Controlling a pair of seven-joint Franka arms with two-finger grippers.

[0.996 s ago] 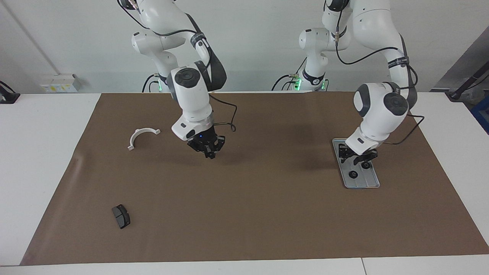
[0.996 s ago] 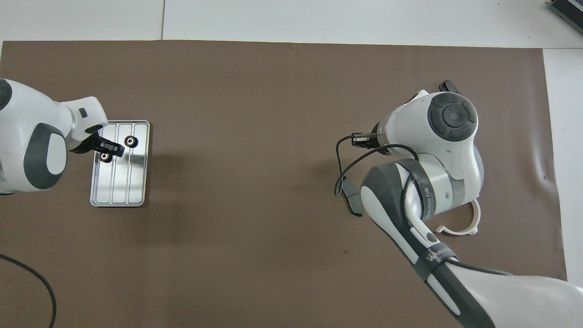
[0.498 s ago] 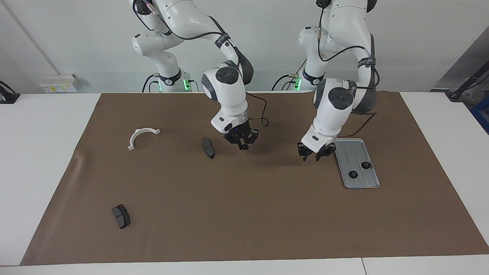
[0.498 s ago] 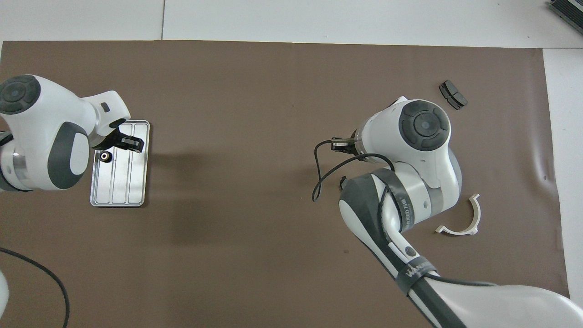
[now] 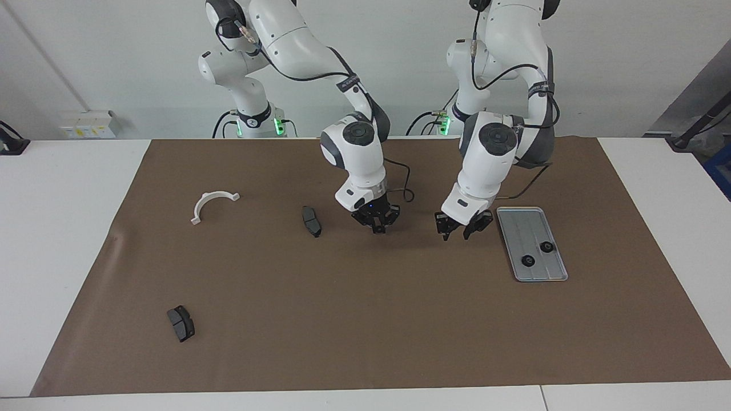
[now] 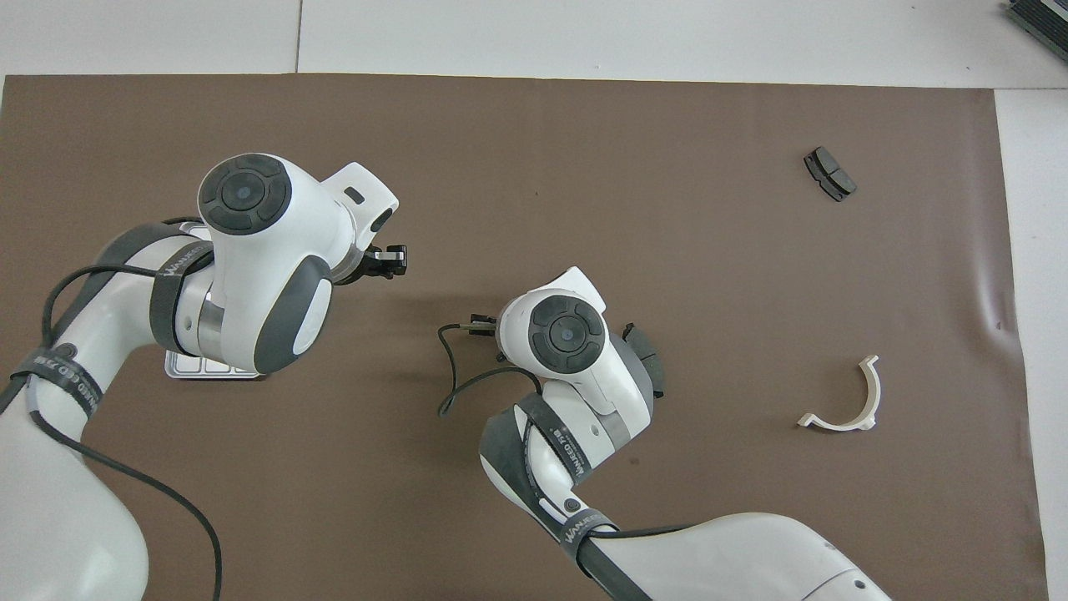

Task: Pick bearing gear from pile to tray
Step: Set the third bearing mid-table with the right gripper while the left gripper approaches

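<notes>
**Both tools over the mat, two gears in the tray**

Facing view: The flat rectangular silver-grey metal tray (image 5: 517,228) with a raised rim lies on the brown mat (image 5: 365,331) that covers the white tabletop, at about three o'clock from the picture's middle. Two tiny black round gears lie in it, one (image 5: 546,246) toward the tray's three o'clock edge and the other (image 5: 529,261) at about seven o'clock. The left tool (image 5: 460,228) hangs over the mat just off the tray's nine o'clock edge, its fingers apart with nothing between them. The right tool (image 5: 377,226) hangs over the mat at nine o'clock from the left one, well apart from it, fingertips a little apart; whether they pinch anything cannot be told. One dark grey pad-shaped piece (image 5: 311,221) lies at nine o'clock from the right tool. A white curved bracket (image 5: 212,203) lies farther out that way. A second dark pad (image 5: 180,323) lies at eight o'clock.

Overhead view: The left arm covers most of the tray (image 6: 188,369); only its six o'clock rim shows. The left tool (image 6: 392,261) pokes out at the wrist's three o'clock. The right tool peeks out at its own wrist's nine o'clock. One pad (image 6: 829,174) sits at two o'clock, the other (image 6: 649,361) peeks from under the right arm, and the bracket (image 6: 847,409) lies at four o'clock.
</notes>
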